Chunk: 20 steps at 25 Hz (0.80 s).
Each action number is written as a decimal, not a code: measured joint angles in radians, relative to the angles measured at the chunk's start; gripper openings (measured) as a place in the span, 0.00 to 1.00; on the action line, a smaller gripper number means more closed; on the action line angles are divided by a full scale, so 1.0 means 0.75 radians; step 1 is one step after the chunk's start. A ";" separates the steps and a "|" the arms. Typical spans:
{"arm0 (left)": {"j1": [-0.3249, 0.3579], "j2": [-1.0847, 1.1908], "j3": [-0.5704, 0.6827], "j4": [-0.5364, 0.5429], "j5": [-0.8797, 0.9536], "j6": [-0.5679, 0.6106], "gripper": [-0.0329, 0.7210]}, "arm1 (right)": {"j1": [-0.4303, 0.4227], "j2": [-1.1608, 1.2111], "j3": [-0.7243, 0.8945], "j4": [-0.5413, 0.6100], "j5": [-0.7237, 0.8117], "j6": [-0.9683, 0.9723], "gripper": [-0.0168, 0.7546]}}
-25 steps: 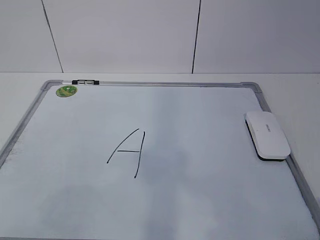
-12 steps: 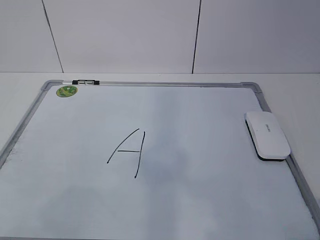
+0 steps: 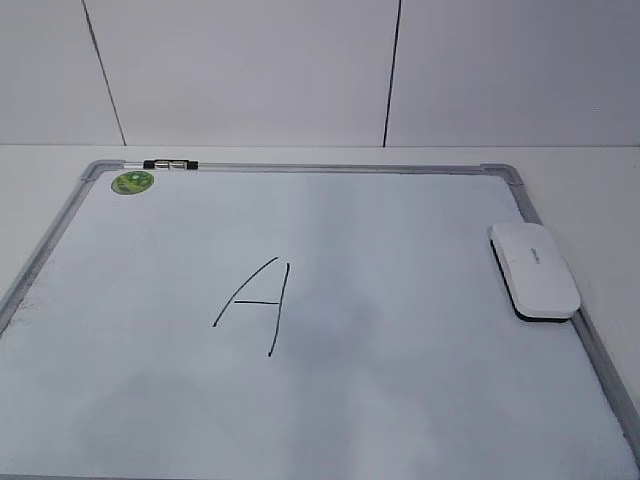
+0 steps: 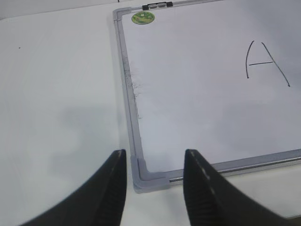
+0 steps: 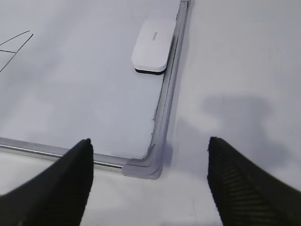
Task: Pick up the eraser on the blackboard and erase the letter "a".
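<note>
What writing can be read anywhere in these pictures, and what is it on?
"A": a tall slanted capital letter in black marker, mid blackboard.
Eraser: small grey lettering on its white top, too small to read.
Round green sticker at the board's far left corner: its print is too blurred to read.
No other writing shows; no small "a" is visible.

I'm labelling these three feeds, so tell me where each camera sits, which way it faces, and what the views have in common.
Exterior view: in front of the table, slanting down at the blackboard; no arm shows.
Left wrist view: above the board's near-left corner, facing forward; the half-open left gripper shows.
Right wrist view: above the near-right corner, facing forward toward the eraser; the open right gripper shows.
Shared: all show the written letter; exterior and right wrist views show the eraser.
</note>
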 joint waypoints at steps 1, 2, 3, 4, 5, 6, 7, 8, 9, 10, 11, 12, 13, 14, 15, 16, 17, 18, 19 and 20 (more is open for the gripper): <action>0.015 0.000 0.000 0.000 0.000 0.000 0.45 | -0.007 0.000 0.000 0.000 0.000 0.000 0.77; 0.029 0.000 0.000 0.000 0.000 0.000 0.45 | -0.022 0.000 0.000 0.000 0.000 0.000 0.77; 0.045 0.000 0.000 0.000 0.000 0.000 0.45 | -0.041 0.000 0.000 0.000 0.000 0.000 0.77; 0.059 0.000 0.000 0.000 0.000 0.000 0.45 | -0.057 0.000 0.000 0.000 -0.002 0.000 0.77; 0.078 0.000 0.000 0.000 0.000 0.000 0.45 | -0.078 0.000 0.000 0.000 -0.002 0.000 0.77; 0.098 0.000 0.000 0.000 0.000 0.000 0.45 | -0.099 0.000 0.000 0.000 -0.002 0.000 0.77; 0.115 0.000 0.000 0.000 0.000 0.000 0.45 | -0.118 0.000 0.000 0.000 -0.002 0.000 0.77; 0.136 0.000 0.000 0.000 0.000 0.000 0.45 | -0.133 0.000 0.000 0.000 -0.002 0.000 0.77; 0.157 0.000 0.000 0.000 0.000 0.000 0.45 | -0.149 0.000 0.000 0.000 -0.002 0.000 0.77; 0.178 0.000 0.000 0.000 0.000 0.000 0.45 | -0.162 0.000 0.000 0.000 -0.002 0.000 0.77; 0.196 0.000 0.000 0.000 0.000 0.000 0.45 | -0.171 0.000 0.000 0.000 -0.002 0.000 0.77; 0.217 0.000 0.000 0.000 0.000 0.000 0.45 | -0.184 0.000 0.000 0.000 -0.002 0.000 0.77; 0.236 0.000 0.000 0.000 0.000 0.000 0.45 | -0.198 0.000 0.000 0.000 -0.002 0.000 0.77; 0.251 0.000 0.000 0.000 0.000 0.000 0.45 | -0.208 0.000 0.000 0.000 -0.002 0.000 0.77; 0.267 0.000 0.000 0.000 0.000 0.000 0.45 | -0.216 0.000 0.000 0.000 -0.002 0.000 0.77; 0.280 0.000 0.000 0.000 0.000 0.000 0.45 | -0.225 0.000 0.000 0.000 -0.002 0.000 0.77; 0.290 0.000 0.000 0.000 0.000 0.000 0.45 | -0.233 0.000 0.000 -0.002 -0.002 0.000 0.77; 0.292 0.000 0.000 0.000 0.000 0.000 0.45 | -0.237 0.000 0.000 -0.002 -0.002 0.000 0.77; 0.293 0.000 0.000 0.000 0.000 0.000 0.45 | -0.246 0.000 0.000 -0.002 -0.002 0.000 0.77; 0.296 0.000 0.000 0.000 0.000 0.000 0.45 | -0.253 0.000 0.000 -0.002 -0.002 0.000 0.77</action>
